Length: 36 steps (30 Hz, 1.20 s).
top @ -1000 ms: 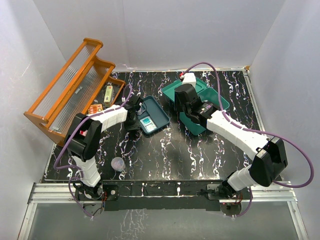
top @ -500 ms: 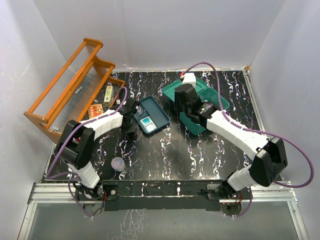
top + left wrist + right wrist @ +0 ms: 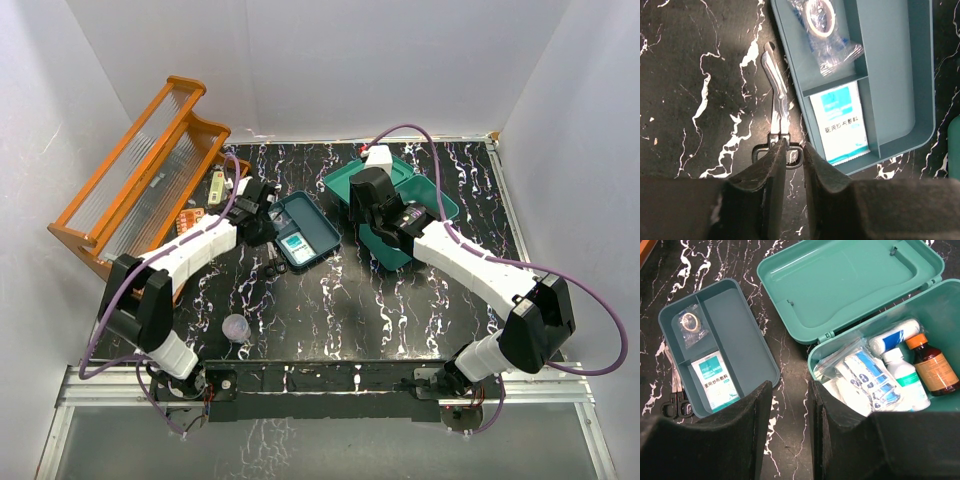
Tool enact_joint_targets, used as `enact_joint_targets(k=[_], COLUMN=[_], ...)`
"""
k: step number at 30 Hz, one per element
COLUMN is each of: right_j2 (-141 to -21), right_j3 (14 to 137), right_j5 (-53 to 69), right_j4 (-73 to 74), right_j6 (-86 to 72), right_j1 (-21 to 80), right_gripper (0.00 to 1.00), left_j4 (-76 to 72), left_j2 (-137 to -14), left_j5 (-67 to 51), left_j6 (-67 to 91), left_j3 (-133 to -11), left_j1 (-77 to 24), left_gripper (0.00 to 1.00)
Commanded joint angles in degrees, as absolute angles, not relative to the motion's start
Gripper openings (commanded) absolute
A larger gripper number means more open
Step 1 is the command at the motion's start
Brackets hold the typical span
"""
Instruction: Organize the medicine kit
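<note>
Medicine kit [image 3: 840, 285] open — bottles [image 3: 905, 377], bandage packets [image 3: 867, 377] inside

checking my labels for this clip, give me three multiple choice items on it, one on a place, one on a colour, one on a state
1. Where do the scissors lie relative to the insert tray?
A. inside its long compartment
B. on the table beside it
C. across its top

2. What colour is the cap of the brown bottle?
A. orange
B. blue
C. black

3. How is the lid of the kit box?
A. shut
B. open, laid back
C. taken off and missing

Answers:
1 B: the left wrist view shows the scissors flat on the black marbled table along the tray's outer wall.
2 A: the right wrist view shows an orange cap on it.
3 B: the lid's inside faces up behind the box, whose contents show.
</note>
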<state>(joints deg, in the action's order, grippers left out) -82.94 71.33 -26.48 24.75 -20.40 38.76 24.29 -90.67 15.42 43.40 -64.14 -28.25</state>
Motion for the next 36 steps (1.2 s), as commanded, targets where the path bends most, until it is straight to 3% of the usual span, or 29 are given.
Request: enact_joint_targets(k=[1,4,7,15,19,29,36], right_j2=[-80.58,-81.4,-85.34,-101.1,-108.88,-125.51,-131.37], right_j3=[71.01,72.35,76.31,91.02,97.51,113.28,117.88], right_j5=[-22.5,-10.83,-7.54,-9.54,-9.98,-13.2,-17.42], right_j4=[19.84,17.83,19.99,29.57,33.61,45.55,50.08], right_j6=[-17.21,-13.23,-11.16,-16.87,-19.9,-33.27,-36.75], right_j1=[38.73,39.54,43.92,50.23,53.66,57.2,57.3], right_gripper=[0.33,0.33,0.38,0.4,0.41,0.41,0.42], left_j4=[29.87,32.41,33.75,40.83,38.98,39.69,37.77], left_j2=[-93.35,-92.63,-89.13,-74.49,-67.39,-54.98,-48.91], left_j5=[17.44,19.05,19.39,30.21,34.08,32.86,28.32], left_j6=[46.92,46.99,47.11,46.97,44.15,37.5,35.43], left_j3=[-68.19,-68.89,-69.52,-71.68,-70.59,-66.94,-62.7], left_j1=[-28.3,-27.7,-24.85,-19.6,-19.25,-19.16,-19.16], left_gripper=[0.21,0.25,0.28,0.32,0.39,0.55,0.59])
